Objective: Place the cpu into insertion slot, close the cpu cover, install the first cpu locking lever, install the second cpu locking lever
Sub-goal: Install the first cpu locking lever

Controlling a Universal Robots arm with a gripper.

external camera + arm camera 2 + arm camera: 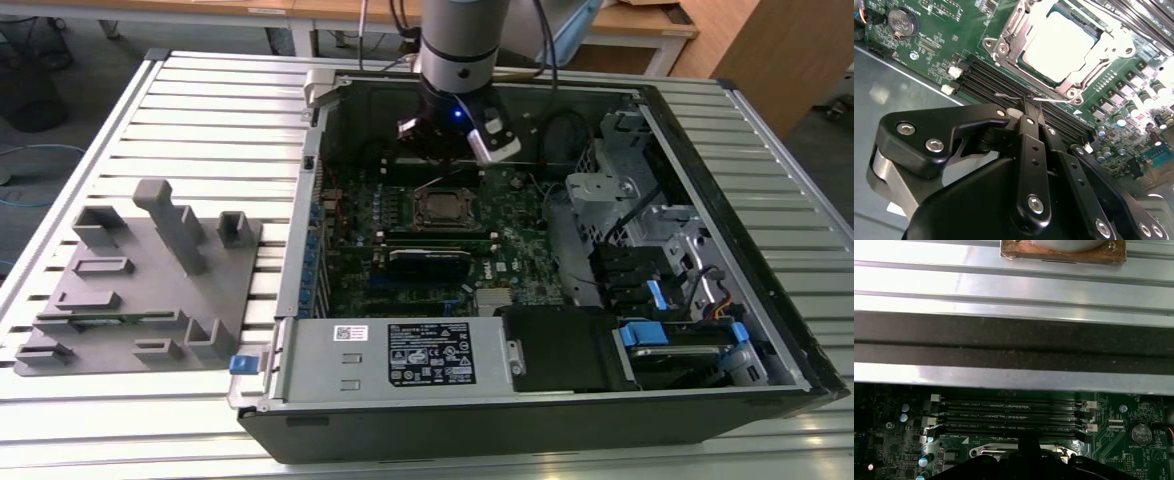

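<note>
The jaws are pressed together, the gripper (1030,106) tip at 1 thin wire lever (1009,95) beside the black memory slots (984,82). Just past it, the cpu (1059,45) lies in the insertion slot (996,47), with the cpu cover (1081,70) down over its edges.

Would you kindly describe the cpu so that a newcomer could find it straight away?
Start at the open computer case and find its green motherboard. Near the board's middle sits a silvery square frame, the cpu cover; the cpu is the flat pale metal square in its window, unlike the long black memory slots beside it.
</note>
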